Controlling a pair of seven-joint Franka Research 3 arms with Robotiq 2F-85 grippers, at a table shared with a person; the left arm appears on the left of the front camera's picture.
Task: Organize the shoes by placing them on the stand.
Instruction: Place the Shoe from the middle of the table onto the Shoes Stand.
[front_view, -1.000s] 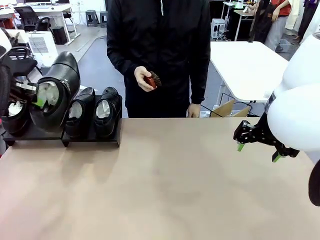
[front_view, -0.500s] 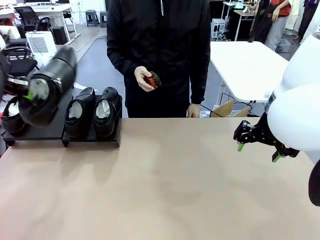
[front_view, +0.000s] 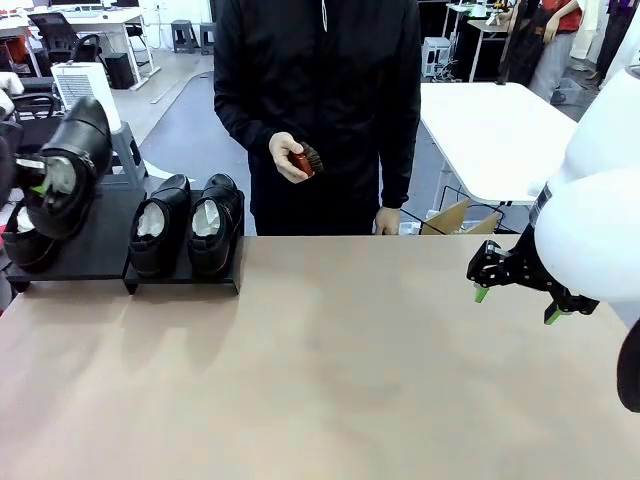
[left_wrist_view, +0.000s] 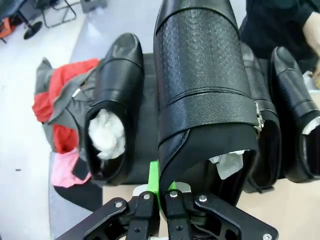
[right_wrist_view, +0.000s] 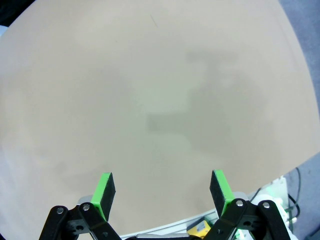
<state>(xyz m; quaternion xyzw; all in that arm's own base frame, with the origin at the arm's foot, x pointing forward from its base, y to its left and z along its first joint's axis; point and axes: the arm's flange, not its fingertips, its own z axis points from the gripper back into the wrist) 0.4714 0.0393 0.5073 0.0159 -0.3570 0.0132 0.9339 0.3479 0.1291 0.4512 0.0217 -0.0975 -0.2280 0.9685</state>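
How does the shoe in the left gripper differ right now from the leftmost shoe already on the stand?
The held shoe hangs above the stand, pinched at its heel rim by the left gripper, jaws shut; the leftmost shoe rests flat on the stand, ungripped. The held shoe tilts toe-up in the front view; the leftmost shoe lies level. The held shoe shows a textured upper; the leftmost shoe's toe looks smooth. Both are glossy black, stuffed with white paper.

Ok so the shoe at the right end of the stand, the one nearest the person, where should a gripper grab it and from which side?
Grip the rear collar of the rightmost shoe, one finger inside the paper-stuffed opening, one outside on the heel wall. Its heel faces the robot and its toe points away, so probably come from above on the robot's side. The neighbouring shoe sits close alongside, leaving little room at the sides. The stand stays put.
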